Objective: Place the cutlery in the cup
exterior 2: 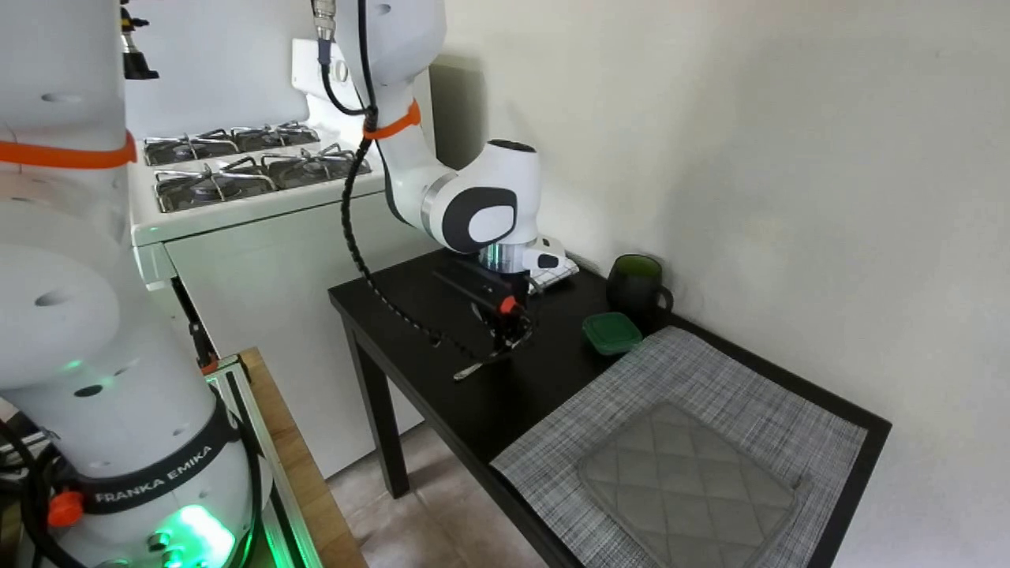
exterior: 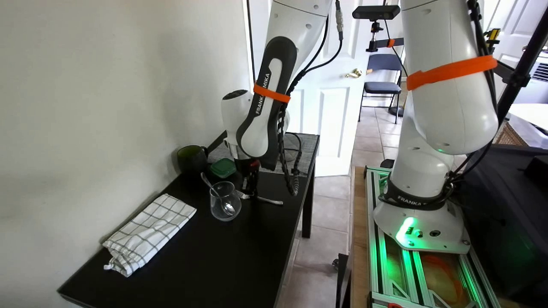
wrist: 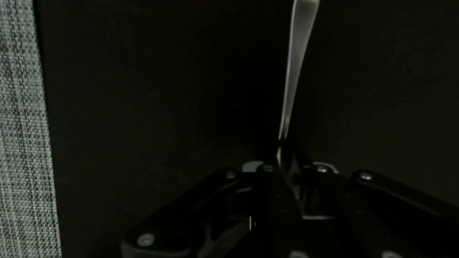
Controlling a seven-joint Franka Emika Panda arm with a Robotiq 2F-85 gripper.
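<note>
The clear glass (exterior: 218, 190) stands on the black table in an exterior view. A silver spoon (exterior: 205, 179) leans inside it, its handle past the rim. A second slim silver utensil (exterior: 270, 200) lies beside the glass, under my gripper (exterior: 249, 190); its handle also shows in an exterior view (exterior 2: 471, 369) and in the wrist view (wrist: 296, 61). My gripper (exterior 2: 505, 335) points down, its fingers close together around this utensil in the wrist view (wrist: 285, 152). The gripped part is hidden and dark. I cannot tell whether the utensil is off the table.
A dark mug (exterior: 192, 159) and a green-lidded container (exterior 2: 611, 333) stand near the wall, behind the glass. A checked white cloth (exterior: 150, 231) lies along the wall. A grey woven placemat (exterior 2: 544, 473) with a quilted pad (exterior 2: 686, 481) covers one table end.
</note>
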